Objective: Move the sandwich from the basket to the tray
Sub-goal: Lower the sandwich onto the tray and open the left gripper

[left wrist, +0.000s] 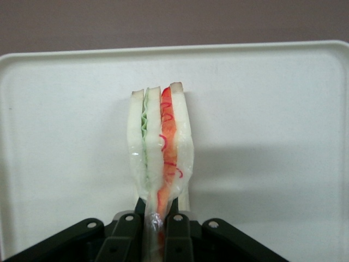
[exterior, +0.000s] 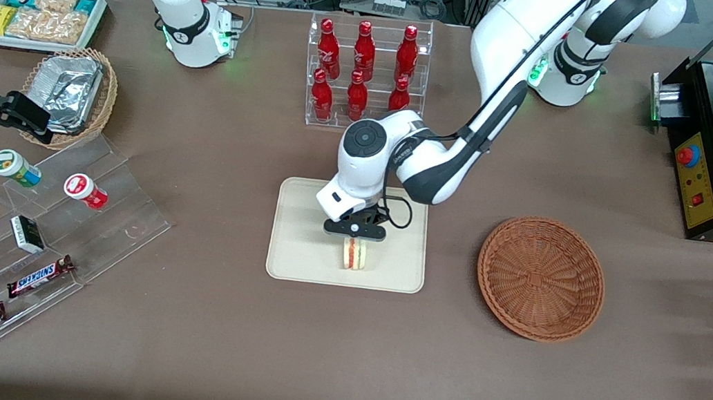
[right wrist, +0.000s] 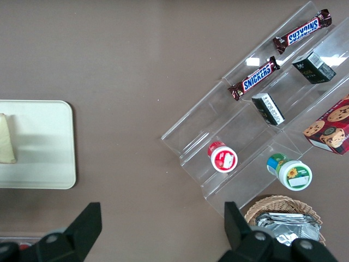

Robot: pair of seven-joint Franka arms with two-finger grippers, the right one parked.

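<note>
A brown cloth covers the table. At centre frame in the front view, the cream tray [exterior: 292,261] carries the sandwich [exterior: 354,254], standing on edge nearer the camera than the gripper [exterior: 355,231] clamped on its wrapped tip. Its long axis runs straight out from the fingers [left wrist: 177,234]. The arm bends down over the tray; the basket [exterior: 541,278] sits empty at right

Red bottles [exterior: 361,75] are racked in a clear stand [exterior: 314,47] at mid-desk [exterior: 203,346], far from the front camera. Toward the parked arm's end, Snickers bars [exterior: 41,276], two cups [exterior: 16,167] and small dark boxes [exterior: 27,233] are displayed on clear steps [exterior: 130,224]; foil trays [exterior: 68,91] are stacked in a tan basket [exterior: 103,105].
</note>
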